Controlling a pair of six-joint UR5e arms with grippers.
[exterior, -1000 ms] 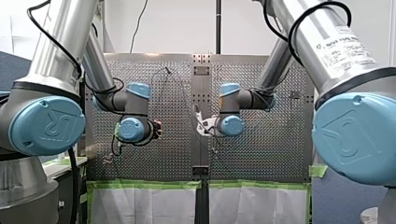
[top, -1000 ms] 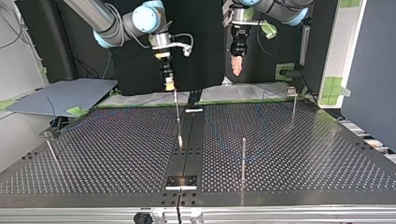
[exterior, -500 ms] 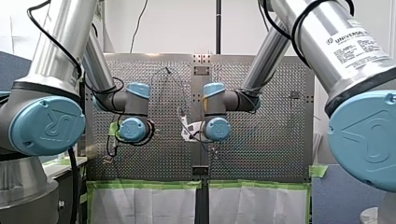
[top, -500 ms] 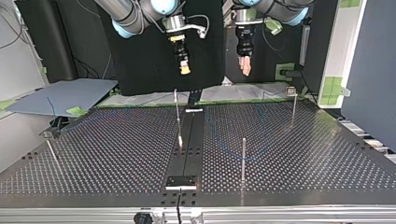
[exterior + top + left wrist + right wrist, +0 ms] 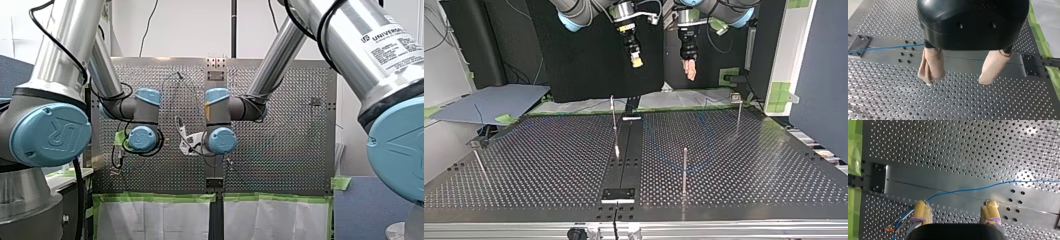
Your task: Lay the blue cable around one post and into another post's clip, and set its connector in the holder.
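Note:
The blue cable (image 5: 968,190) lies flat on the perforated table, crossing the centre strip just ahead of my right gripper (image 5: 956,207). That gripper's yellow pads (image 5: 921,210) stand wide apart with nothing between them, well above the table. The cable runs on past an orange tip (image 5: 890,229) beside one pad and out of view. In the top view the cable (image 5: 674,165) curves faintly past the near post (image 5: 684,170). My left gripper (image 5: 958,80) hangs open and empty over the table, its beige pads (image 5: 931,66) spread, with the cable (image 5: 885,47) off to one side. Both grippers, right (image 5: 637,61) and left (image 5: 690,70), hover high at the back.
More thin posts stand on the table: one near the centre strip (image 5: 614,125), one at the top view's right (image 5: 738,117), one at its left (image 5: 478,160). A black plate (image 5: 619,194) sits on the centre strip near the front edge. Green tape borders the table's far edge.
My right arm has shifted toward the top view's right, close to my left gripper. My left gripper has shifted slightly the same way. The cable has not moved.

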